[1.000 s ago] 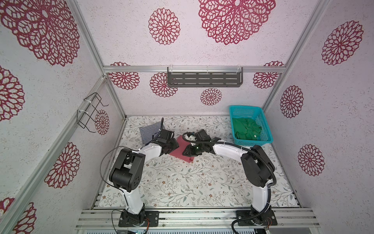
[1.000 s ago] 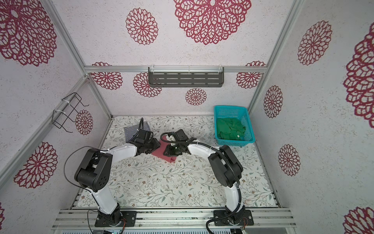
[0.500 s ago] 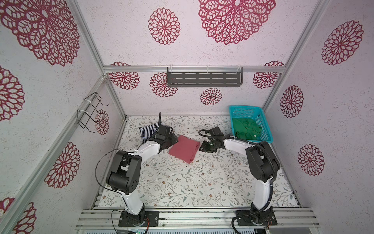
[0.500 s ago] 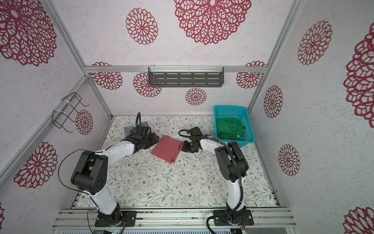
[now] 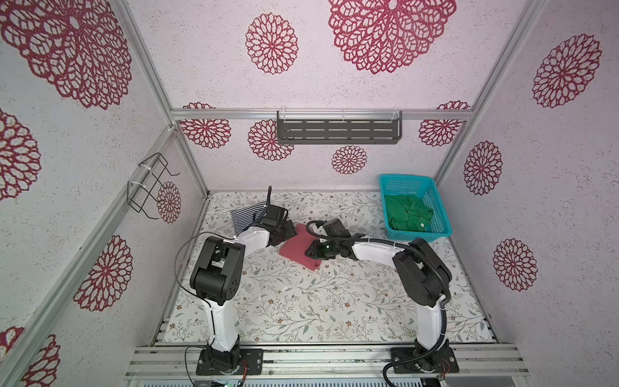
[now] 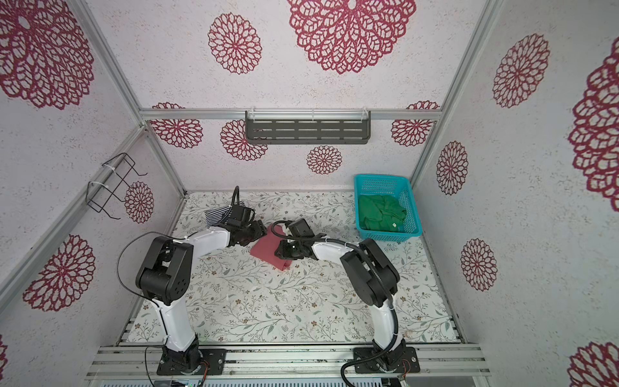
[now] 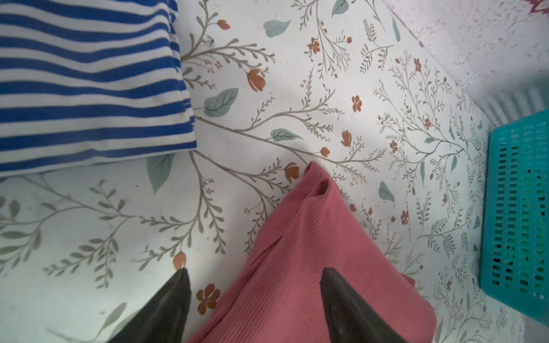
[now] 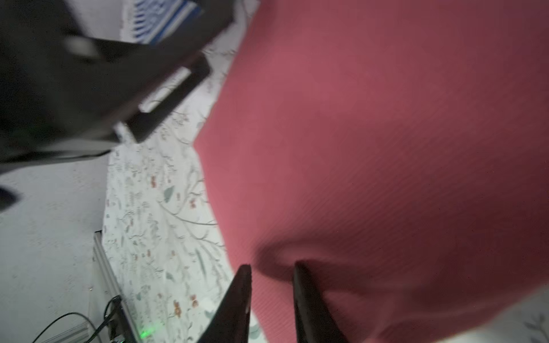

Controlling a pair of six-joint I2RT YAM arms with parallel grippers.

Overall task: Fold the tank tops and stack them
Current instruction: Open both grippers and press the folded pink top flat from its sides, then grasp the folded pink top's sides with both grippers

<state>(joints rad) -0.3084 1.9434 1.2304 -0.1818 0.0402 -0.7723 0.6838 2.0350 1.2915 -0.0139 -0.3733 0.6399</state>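
The dusty red-pink ribbed cloth tank top lies folded to a compact slab at the middle of the flower-printed table cover, set between the two arms so both can reach it. The right gripper has its fingers drawn narrow on a puckered pinch of this cloth at its right edge, probably to drag or lift it. The left gripper stands with fingers wide apart, one over the pink cloth and one over bare table, holding nothing.

The navy-and-white striped cloth tank top sits folded at the far left, just beyond the left gripper; it looks like the base of the stack, so the pink one likely goes onto it next. The bright green cloth tank top waits crumpled in the teal plastic mesh basket at the far right.

The walls are pale with crimson rosettes; a dark grey slotted shelf hangs on the far wall and a black wire rack on the left
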